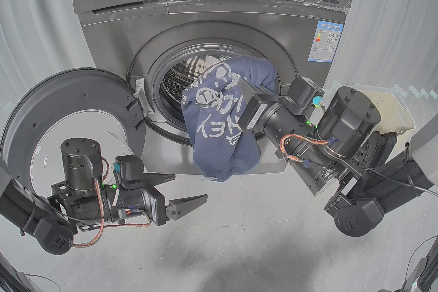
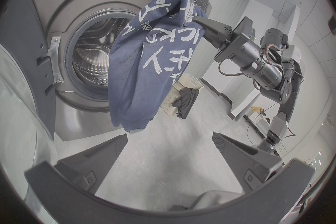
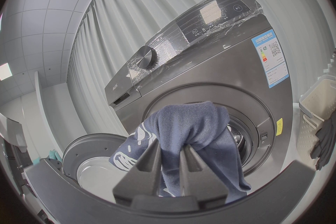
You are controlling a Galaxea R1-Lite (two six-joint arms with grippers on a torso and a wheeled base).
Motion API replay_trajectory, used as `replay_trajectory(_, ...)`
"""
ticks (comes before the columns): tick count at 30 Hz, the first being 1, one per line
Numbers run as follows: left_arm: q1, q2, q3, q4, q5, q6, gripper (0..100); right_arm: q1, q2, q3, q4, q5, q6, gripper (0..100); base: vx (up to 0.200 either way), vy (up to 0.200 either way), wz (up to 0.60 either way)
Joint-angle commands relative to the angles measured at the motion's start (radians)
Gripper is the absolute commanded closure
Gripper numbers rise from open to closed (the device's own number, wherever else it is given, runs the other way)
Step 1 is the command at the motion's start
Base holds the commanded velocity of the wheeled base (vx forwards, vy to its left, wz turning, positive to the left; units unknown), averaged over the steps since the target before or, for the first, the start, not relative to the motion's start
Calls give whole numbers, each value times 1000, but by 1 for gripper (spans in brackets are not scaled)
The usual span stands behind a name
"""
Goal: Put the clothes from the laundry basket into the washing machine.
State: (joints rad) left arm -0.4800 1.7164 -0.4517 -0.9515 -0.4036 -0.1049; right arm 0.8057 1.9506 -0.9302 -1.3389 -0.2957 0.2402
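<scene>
A navy blue garment (image 1: 219, 119) with white print hangs in front of the open drum mouth of the grey washing machine (image 1: 137, 33). My right gripper (image 1: 241, 84) is shut on its upper fold; in the right wrist view (image 3: 170, 151) the cloth bunches over the two closed fingers. The garment (image 2: 154, 60) drapes down past the door ring's lower rim. My left gripper (image 1: 189, 190) stands open and empty, low at the left in front of the machine door. The cream laundry basket (image 1: 393, 111) sits at the right of the machine, with a dark garment (image 2: 185, 102) hanging over its side.
The machine's round door (image 1: 68, 124) is swung wide open to the left, just behind my left arm. The steel drum (image 2: 89, 60) shows inside the opening. Pale floor (image 1: 237, 233) stretches in front of the machine. A curtain runs behind it.
</scene>
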Motion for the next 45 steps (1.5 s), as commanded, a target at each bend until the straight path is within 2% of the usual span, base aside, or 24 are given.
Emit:
replay_trajectory(1, 0, 120, -38, -75, 0, -24, 0, 6, -1, 1, -2, 0, 1, 100, 0, 0, 0)
replay_trajectory(4, 0, 166, -47, -136, 0, -35, 0, 10, -1, 2, -9, 0, -1, 100, 0, 0, 0)
replay_trajectory(6, 0, 227, -56, -227, 2, -53, 0, 13, -1, 7, -22, 0, -1, 100, 0, 0, 0)
replay_trajectory(9, 1, 279, -81, -271, 14, -55, 0, 15, -1, 8, -22, 0, -1, 100, 0, 0, 0)
replay_trajectory(17, 15, 328, -166, -276, 25, -58, 0, 27, -4, 11, -22, 0, -2, 100, 0, 0, 0)
replay_trajectory(38, -8, 407, -217, -337, 26, -62, 0, 27, -1, 16, -25, 0, -1, 100, 0, 0, 0)
replay_trajectory(41, -20, 427, -229, -340, 43, -62, 0, 30, 1, 16, -25, -2, 1, 100, 0, 0, 0)
replay_trajectory(43, -20, 462, -271, -355, 83, -61, 0, 30, 1, 16, -25, -2, 1, 100, 0, 0, 0)
replay_trajectory(45, -22, 476, -277, -365, 88, -61, 0, 30, 1, 21, -25, -2, -1, 100, 0, 0, 0)
